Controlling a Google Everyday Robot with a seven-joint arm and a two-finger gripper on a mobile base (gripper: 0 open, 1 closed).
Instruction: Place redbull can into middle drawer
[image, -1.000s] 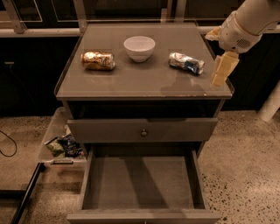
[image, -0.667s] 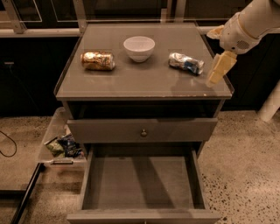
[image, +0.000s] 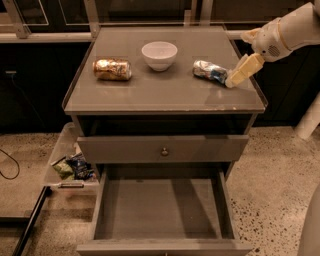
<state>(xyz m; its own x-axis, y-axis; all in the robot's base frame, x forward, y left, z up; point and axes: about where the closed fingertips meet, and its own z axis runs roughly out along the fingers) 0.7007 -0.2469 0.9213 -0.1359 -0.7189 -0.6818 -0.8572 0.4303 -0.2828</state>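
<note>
Redbull can (image: 210, 71) lies on its side on the cabinet top (image: 165, 97), right of the white bowl (image: 159, 54). My gripper (image: 232, 81) is just beside its right end; it is spread open. Middle drawer (image: 160, 212) stands open below.

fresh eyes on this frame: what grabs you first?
The robot's cream hand hangs at the right edge of the grey cabinet top, right beside the small crumpled silver-and-blue can lying on its side. Below, the wide grey drawer box stands pulled open, its flat floor showing. A fatter gold-orange can lies at the left, with a white bowl between the two cans.
</note>
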